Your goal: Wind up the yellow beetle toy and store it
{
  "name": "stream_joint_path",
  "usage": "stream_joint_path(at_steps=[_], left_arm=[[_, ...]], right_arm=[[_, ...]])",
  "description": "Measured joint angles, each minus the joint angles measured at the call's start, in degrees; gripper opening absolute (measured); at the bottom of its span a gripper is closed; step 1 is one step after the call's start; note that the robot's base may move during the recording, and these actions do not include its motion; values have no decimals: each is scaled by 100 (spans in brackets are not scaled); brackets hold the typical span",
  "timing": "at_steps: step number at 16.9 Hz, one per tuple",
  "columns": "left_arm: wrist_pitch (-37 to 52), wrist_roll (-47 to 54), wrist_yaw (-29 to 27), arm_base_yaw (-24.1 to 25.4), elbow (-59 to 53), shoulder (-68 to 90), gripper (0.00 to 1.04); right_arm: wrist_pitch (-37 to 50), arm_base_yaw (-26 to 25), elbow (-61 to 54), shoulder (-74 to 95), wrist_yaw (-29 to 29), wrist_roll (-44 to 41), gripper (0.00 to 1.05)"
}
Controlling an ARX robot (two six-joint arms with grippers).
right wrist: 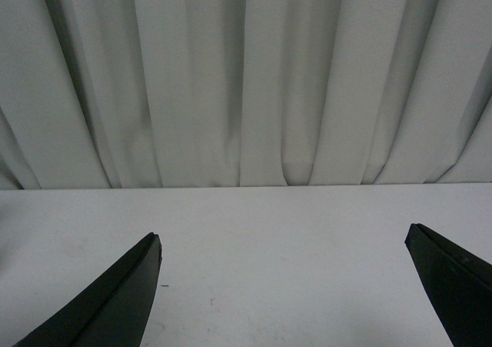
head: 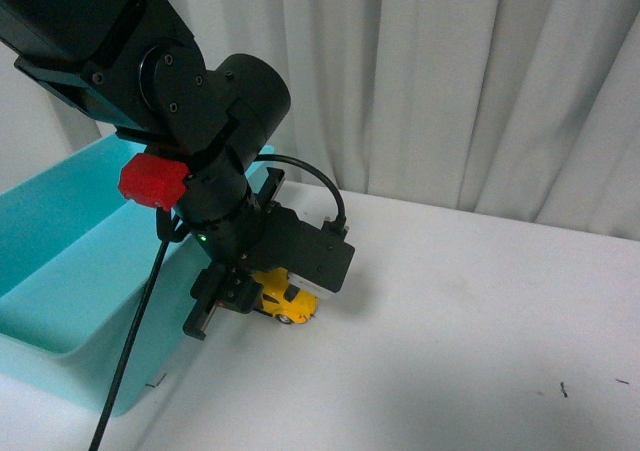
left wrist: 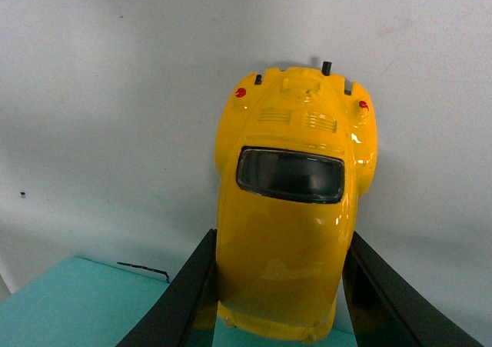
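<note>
Two fingers [left wrist: 188, 285] of my left gripper [head: 232, 293] press the sides of the yellow toy car [head: 285, 301], clamped on its body, with its rear end sticking out past the fingertips. The car is low at the white table [head: 480, 311], just beside the outer wall of the teal bin [head: 60, 271]. My right gripper [right wrist: 283, 231] is spread wide above the table, facing the pale curtain [right wrist: 246, 78].

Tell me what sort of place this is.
Likely a robot lab or test bench, not a home: a white table, a plain pleated curtain as backdrop, and a teal bin beside the left gripper holding the yellow beetle toy.
</note>
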Motion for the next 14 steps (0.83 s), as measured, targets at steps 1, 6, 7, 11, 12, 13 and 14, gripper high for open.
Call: stream_joint_path(at_steps=[1,6,7,11,12,13,14], left_arm=[[-24,-55,31,-26,0,-13,40],[-785,-1064,1213,-295,2,-863,40],[-769,-1414,1705,-284,55,-1213,39],[116,-2953,3064,588,289,-2391,39],[361,-3357,3053,898,328,-2479,39],[695,-3847,2892,1338,343,-2465,39],[664,-4293,2601,1714,334,-2334,39]], right_arm=[[0,0,0,0,0,0,98],[-2,0,0,0,0,0,98],[-2,0,0,0,0,0,98],[-2,0,0,0,0,0,98],[0,0,0,0,0,0,98],[0,0,0,0,0,0,98],[-4,0,0,0,2,0,98]])
